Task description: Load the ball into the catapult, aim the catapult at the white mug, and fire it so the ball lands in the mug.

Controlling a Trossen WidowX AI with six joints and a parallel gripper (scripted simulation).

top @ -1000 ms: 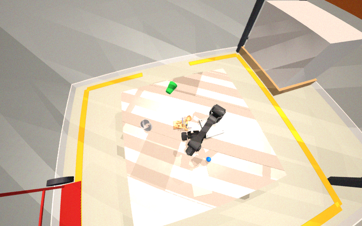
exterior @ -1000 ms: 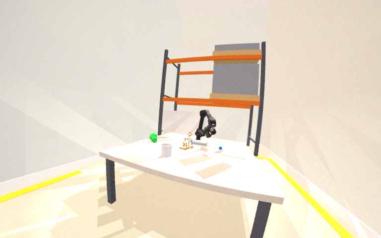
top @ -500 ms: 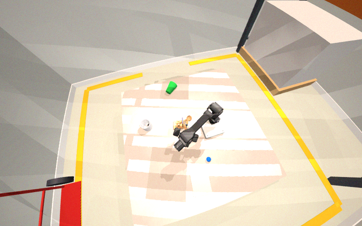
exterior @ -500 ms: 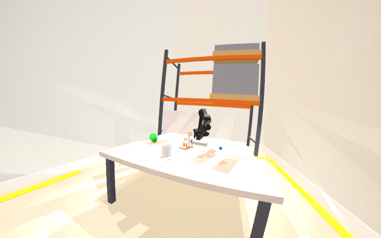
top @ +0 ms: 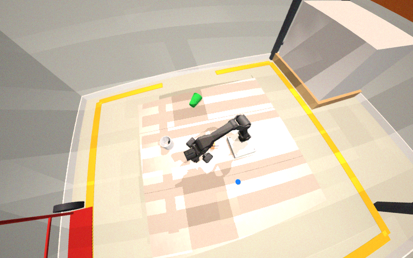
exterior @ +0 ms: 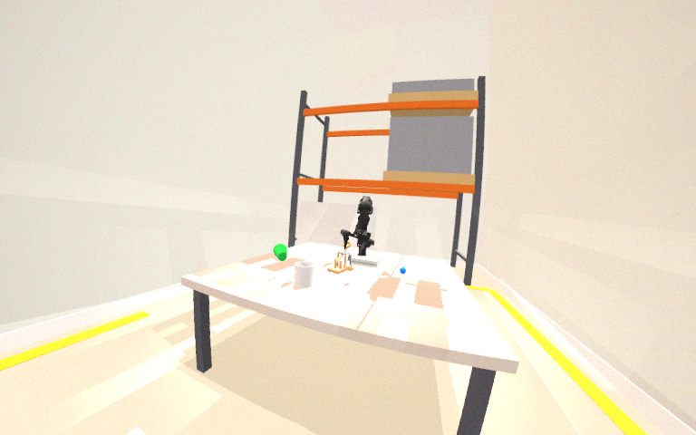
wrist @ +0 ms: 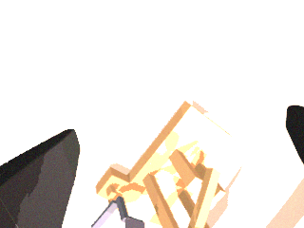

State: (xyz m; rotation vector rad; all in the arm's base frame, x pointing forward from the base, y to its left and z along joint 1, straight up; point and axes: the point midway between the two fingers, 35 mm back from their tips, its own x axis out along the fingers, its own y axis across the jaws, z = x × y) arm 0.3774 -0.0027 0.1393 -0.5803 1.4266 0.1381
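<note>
The white mug [top: 168, 147] [exterior: 304, 275] stands upright. A dark round spot, apparently the black ball [top: 169, 142], shows inside its mouth in the top view; the mug's wall hides its inside in the exterior view. The wooden catapult [exterior: 335, 269] [wrist: 161, 138] stands between the mug and the robot's base, its throwing arm raised with the cup on top. In the top view the robot arm hides most of it. My gripper [top: 199, 150] [wrist: 185, 128] is wide open and empty above the catapult, which shows beneath and between the fingers in the wrist view.
A blue ball [top: 237, 181] [exterior: 402, 270] lies on the table to one side of the arm. A green cup [top: 195, 100] [exterior: 280, 251] lies on its side on the other. A white raised plate [exterior: 365, 260] is at the robot's base. The table's front edge lies beyond the mug.
</note>
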